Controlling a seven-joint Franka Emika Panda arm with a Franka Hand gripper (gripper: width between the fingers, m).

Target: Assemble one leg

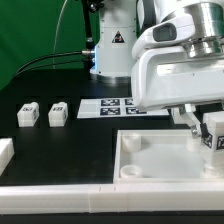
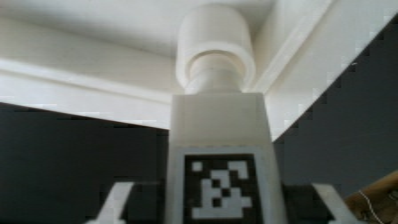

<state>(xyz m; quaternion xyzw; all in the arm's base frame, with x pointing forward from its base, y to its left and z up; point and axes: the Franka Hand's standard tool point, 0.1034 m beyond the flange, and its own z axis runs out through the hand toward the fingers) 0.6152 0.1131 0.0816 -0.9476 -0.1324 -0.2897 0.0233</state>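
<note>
My gripper (image 1: 204, 124) is shut on a leg (image 1: 213, 135), a small white block with a black-and-white tag, held at the exterior view's right over the near right corner of the large white panel (image 1: 126, 152). In the wrist view the leg (image 2: 222, 140) runs away from the camera between my gripper's (image 2: 222, 208) two fingers (image 2: 121, 205). Its round end (image 2: 217, 50) lies against the white panel (image 2: 89, 50). Whether that end sits in a socket I cannot tell. Two more legs (image 1: 27, 114) (image 1: 58, 114) stand on the black table at the left.
The marker board (image 1: 112, 105) lies flat behind the panel. A white block (image 1: 5, 152) sits at the left edge, and a long white rail (image 1: 60, 200) runs along the front. The arm's base (image 1: 112, 50) stands at the back.
</note>
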